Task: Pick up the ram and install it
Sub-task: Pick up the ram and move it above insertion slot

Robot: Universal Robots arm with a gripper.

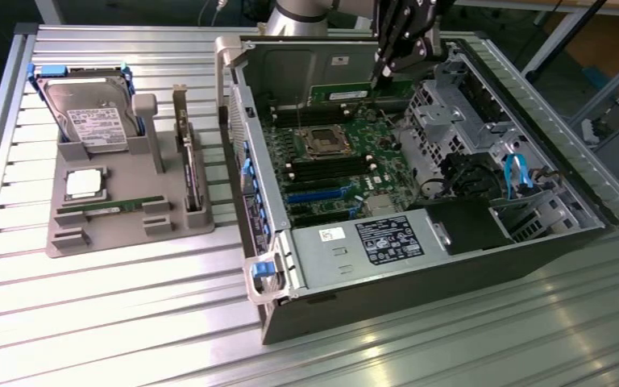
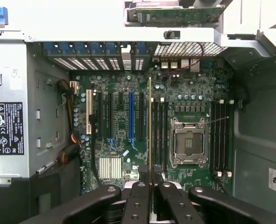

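**Newcomer:** Parts on the grey plastic tray (image 1: 126,234), at the exterior view's left?

**Onlooker:** One silver hard drive (image 1: 93,113), one square processor chip (image 1: 84,184), one flat green stick (image 1: 105,207), one dark expansion card (image 1: 189,161). Rightwards, above the open black computer case (image 1: 417,298), the black gripper (image 1: 385,74) pinches the long green ram (image 1: 342,94).

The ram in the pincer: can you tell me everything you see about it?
The ram is a long, thin green board with a pale label on its side. It stands on its edge, lying level, and the pincer is shut around its middle. It hangs above the motherboard inside the open computer case, not in any slot. In the wrist view it shows edge-on as a thin yellowish line. Nothing but the pincer seems to touch it.
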